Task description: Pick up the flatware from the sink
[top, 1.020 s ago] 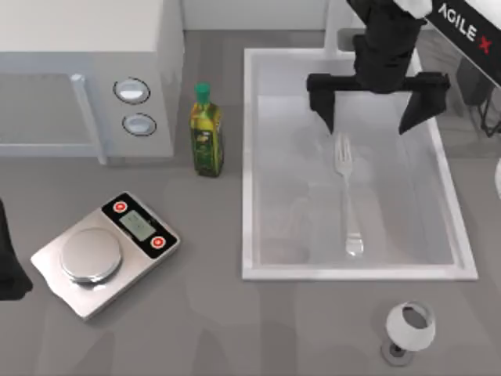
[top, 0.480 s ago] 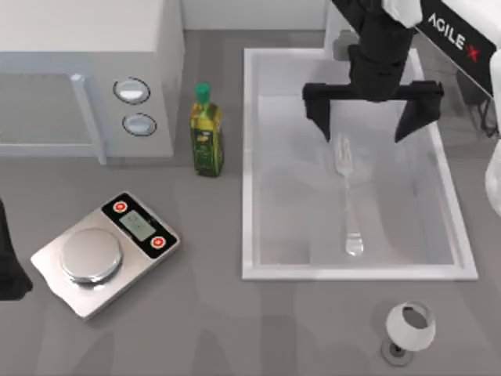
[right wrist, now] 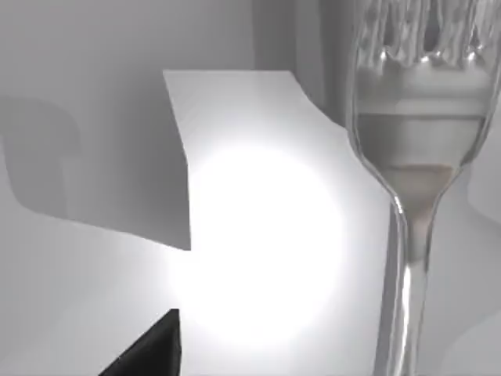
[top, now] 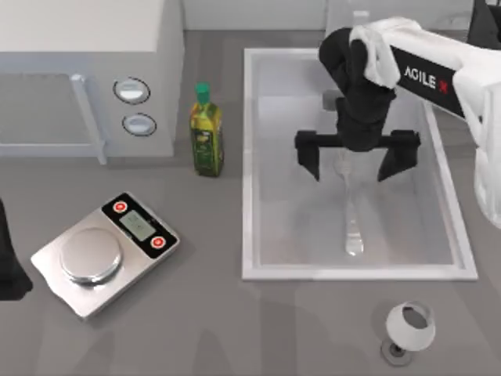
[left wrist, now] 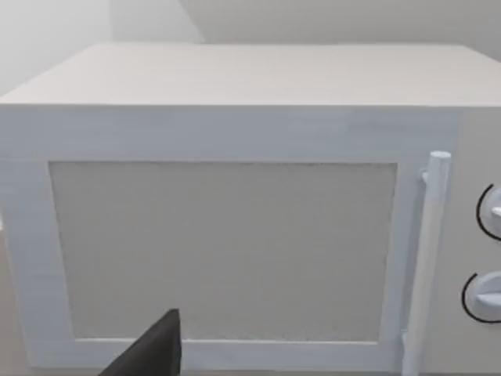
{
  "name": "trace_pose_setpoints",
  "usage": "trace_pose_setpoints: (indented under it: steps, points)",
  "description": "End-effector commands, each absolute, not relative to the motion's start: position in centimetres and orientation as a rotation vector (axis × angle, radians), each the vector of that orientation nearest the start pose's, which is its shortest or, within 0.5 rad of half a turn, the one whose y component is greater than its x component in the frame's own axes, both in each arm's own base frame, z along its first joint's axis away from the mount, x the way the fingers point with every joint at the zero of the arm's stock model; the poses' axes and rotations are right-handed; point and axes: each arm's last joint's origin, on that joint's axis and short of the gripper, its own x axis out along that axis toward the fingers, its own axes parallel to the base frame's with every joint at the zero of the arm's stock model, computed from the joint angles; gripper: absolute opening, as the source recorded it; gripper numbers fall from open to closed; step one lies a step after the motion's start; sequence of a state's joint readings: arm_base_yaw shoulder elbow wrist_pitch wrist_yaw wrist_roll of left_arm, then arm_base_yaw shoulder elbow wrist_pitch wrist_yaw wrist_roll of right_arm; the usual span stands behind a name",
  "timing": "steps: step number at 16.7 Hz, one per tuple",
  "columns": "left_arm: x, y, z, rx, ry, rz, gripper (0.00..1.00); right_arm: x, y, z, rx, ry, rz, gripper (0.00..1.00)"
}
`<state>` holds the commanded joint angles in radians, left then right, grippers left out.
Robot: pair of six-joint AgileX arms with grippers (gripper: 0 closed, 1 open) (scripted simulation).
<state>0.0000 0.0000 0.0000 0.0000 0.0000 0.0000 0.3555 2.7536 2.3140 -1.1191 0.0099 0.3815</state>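
The flatware, a slim silver fork (top: 351, 213), lies lengthwise on the floor of the white sink (top: 250, 164) with its rounded handle end toward the front rim. My right gripper (top: 357, 163) hangs open over the fork's tine end, one black finger on each side of it, and hides the tines from above. In the right wrist view the fork (right wrist: 415, 164) is close up, tines and neck showing above the bright sink floor. My left arm (top: 9, 258) is parked at the table's left edge.
A green-capped oil bottle (top: 207, 131) stands just left of the sink. A microwave (top: 78, 70) fills the back left, also seen as the microwave (left wrist: 235, 227) in the left wrist view. A kitchen scale (top: 106, 252) lies front left; a white cup (top: 409, 329) sits in front of the sink.
My right gripper has moved forward along the sink and lower, from behind the fork's tines to straddling them. Its fingers stay open. The fork has not moved.
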Motion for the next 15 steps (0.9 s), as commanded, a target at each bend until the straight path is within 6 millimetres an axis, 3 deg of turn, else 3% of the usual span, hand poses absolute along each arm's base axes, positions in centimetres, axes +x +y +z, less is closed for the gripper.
trace_pose_setpoints:
  steps: [4,8,15]
  points:
    - [10.6,-0.1,16.0,0.0,0.0,0.0,1.0,47.7,18.5,1.2,0.008,1.57,-0.008,1.0]
    - [10.6,-0.1,16.0,0.0,0.0,0.0,1.0,47.7,18.5,1.1,0.008,1.571,-0.008,1.0]
    - [10.6,-0.1,16.0,0.0,0.0,0.0,1.0,47.7,18.5,1.1,0.008,1.571,-0.008,0.47]
